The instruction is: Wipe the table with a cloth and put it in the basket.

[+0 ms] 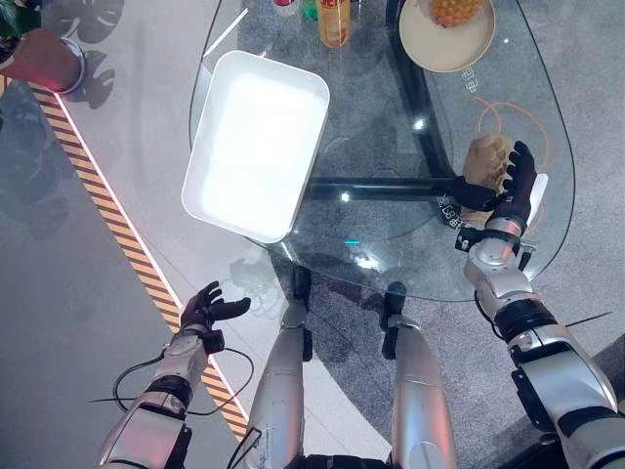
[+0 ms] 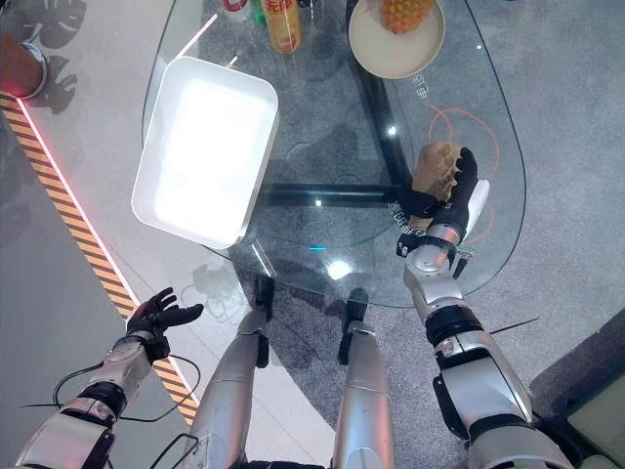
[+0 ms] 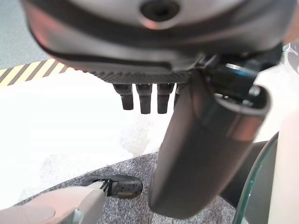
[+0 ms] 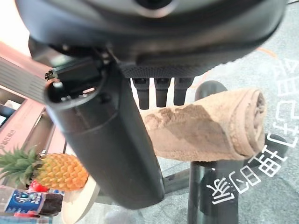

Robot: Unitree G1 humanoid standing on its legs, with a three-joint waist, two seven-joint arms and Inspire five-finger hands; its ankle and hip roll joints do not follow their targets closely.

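A tan cloth [image 1: 485,159], loosely rolled, lies on the right part of the round glass table [image 1: 391,205]. My right hand [image 1: 518,181] is held at the cloth's right side with its fingers spread and its thumb reaching out to the left. In the right wrist view the cloth [image 4: 210,123] lies just past the straight fingers [image 4: 159,91], not gripped. The white rectangular basket [image 1: 254,147] stands empty on the table's left edge. My left hand [image 1: 207,309] hangs over the floor at about table height, left of the table, fingers relaxed and holding nothing.
At the table's far side stand a beige plate [image 1: 430,44] with a pineapple [image 1: 457,10] and an orange bottle [image 1: 334,21]. A black-and-yellow striped line [image 1: 107,210] runs across the floor on the left.
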